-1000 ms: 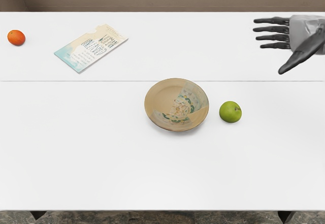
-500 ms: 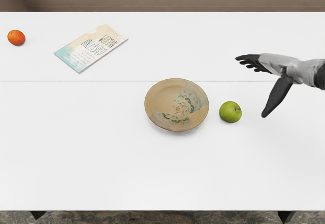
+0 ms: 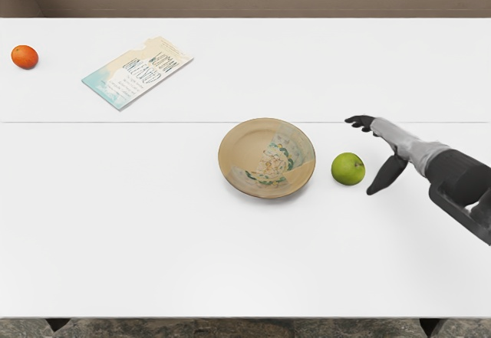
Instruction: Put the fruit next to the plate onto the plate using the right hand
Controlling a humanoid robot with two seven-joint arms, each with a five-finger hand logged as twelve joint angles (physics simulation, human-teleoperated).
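Apple [image 3: 347, 169], green and round, lies on the white table [image 3: 153, 231] just beside the right rim of the plate [image 3: 244, 145], not on it, and the right hand [image 3: 386, 139] is near the apple's right side without touching it, fingers spread wide, holding nothing.

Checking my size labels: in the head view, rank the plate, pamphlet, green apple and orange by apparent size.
1. plate and pamphlet: about alike, unranked.
2. green apple.
3. orange: slightly smaller, but it lies farther back, so its real size is unsure.
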